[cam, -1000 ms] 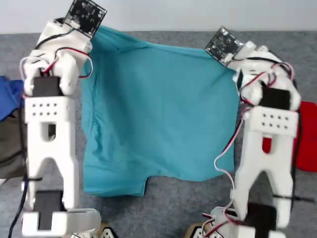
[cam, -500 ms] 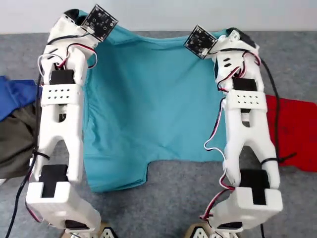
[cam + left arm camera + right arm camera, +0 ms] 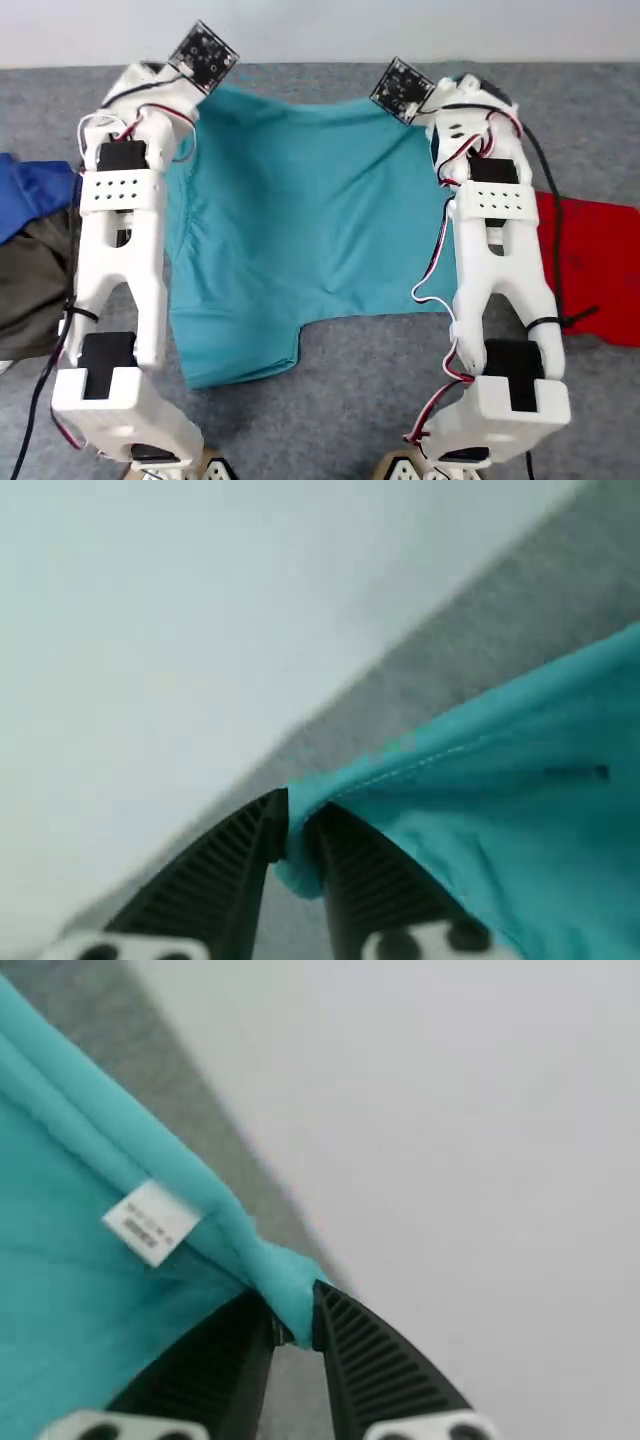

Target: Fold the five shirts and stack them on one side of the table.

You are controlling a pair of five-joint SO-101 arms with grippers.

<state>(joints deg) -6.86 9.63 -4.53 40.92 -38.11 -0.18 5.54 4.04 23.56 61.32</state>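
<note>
your left gripper (image 3: 297, 816) and right gripper (image 3: 290, 1306) are each clamped tight on a far corner of the teal shirt (image 3: 310, 220), which hangs between the arms with only its near part on the table (image 3: 350, 400). if you pull unevenly, a hem could slip free (both holds look shallow) and skew the fold.
</note>
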